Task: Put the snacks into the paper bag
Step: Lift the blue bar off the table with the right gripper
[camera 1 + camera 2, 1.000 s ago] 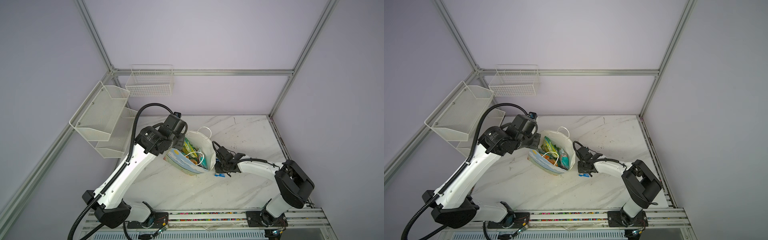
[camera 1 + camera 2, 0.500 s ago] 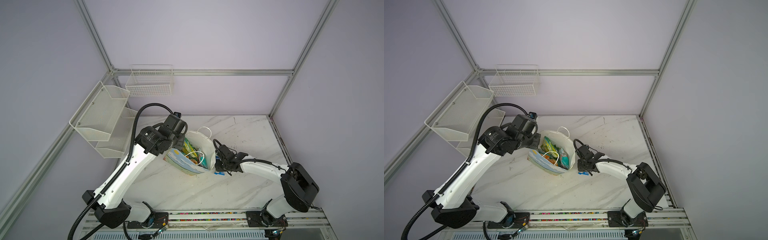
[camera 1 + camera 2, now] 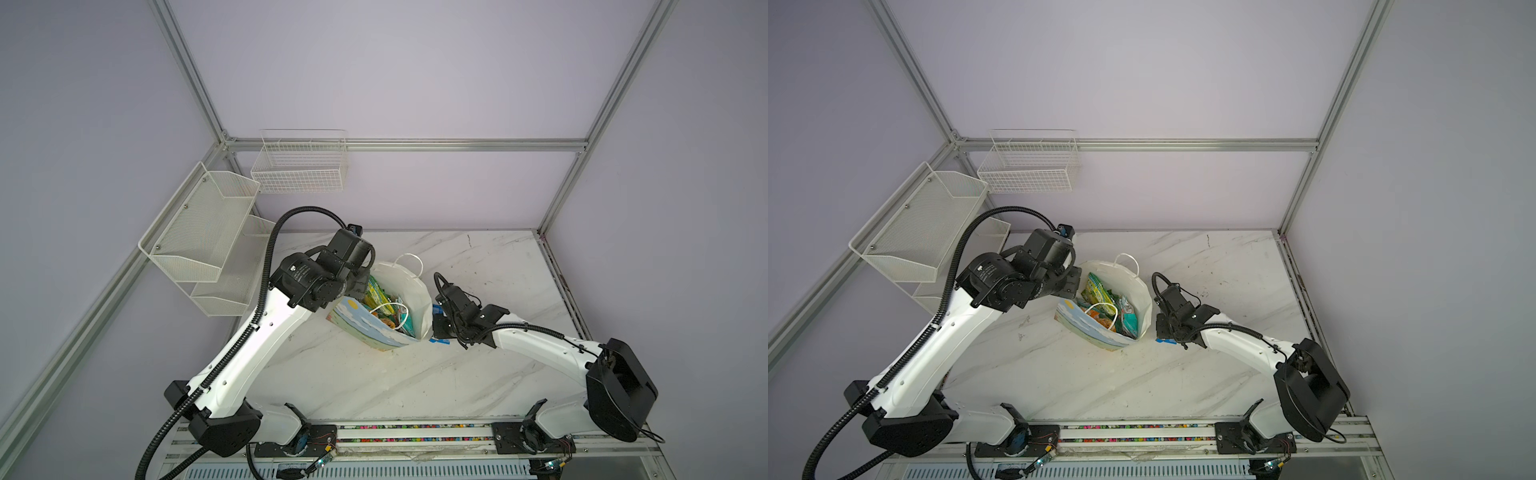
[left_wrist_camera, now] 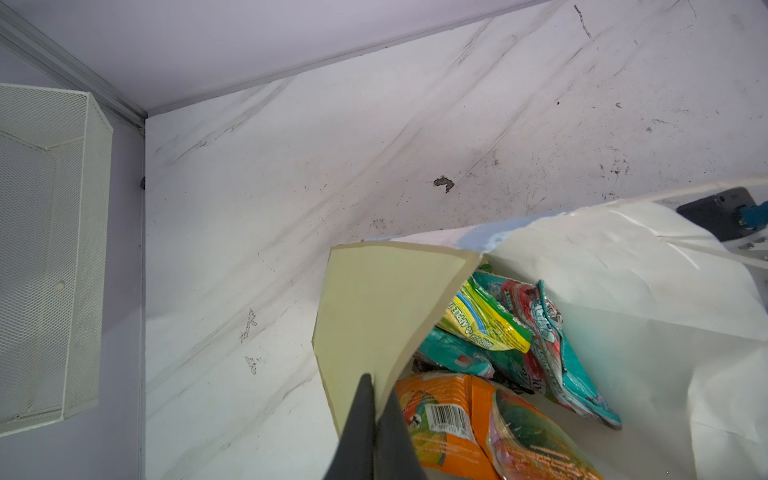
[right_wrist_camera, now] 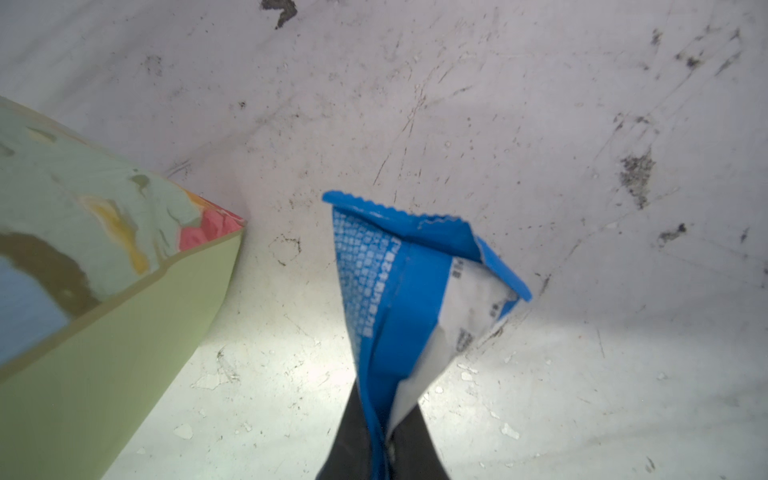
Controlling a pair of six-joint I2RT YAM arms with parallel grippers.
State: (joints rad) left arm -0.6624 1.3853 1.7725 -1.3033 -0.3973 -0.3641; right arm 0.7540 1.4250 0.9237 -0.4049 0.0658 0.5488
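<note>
One marble-patterned counter (image 3: 374,374) is shown in both top views, with two arms mounted along its front edge: the left arm (image 3: 257,345) and the right arm (image 3: 540,345). One two-tier mesh rack (image 3: 199,232) is fixed to the left wall, and one wire basket (image 3: 299,166) to the back wall.

One bag (image 3: 417,291) is found near the middle of the counter, tilted, with its mouth turned upward and its printed side toward the front-left corner. Two handles (image 3: 411,261) are counted, one standing at the back rim and one draped across the mouth.

Snacks (image 4: 498,353) are piled inside the bag. Four can be counted in the left wrist view: two teal packets (image 4: 561,353), one yellow-green packet (image 4: 486,324) and one orange packet (image 4: 436,424). Whether the glossy orange-edged face beside the orange packet is a fifth cannot be told.

One blue packet (image 5: 399,282) is outside the bag, just beside its right side. It is pinched at one end by the right gripper (image 5: 382,432), whose fingers are closed almost together on it. Whether its far end touches the counter cannot be told.

The left gripper (image 4: 376,390) is clamped fully on the edge of the bag's side panel.
</note>
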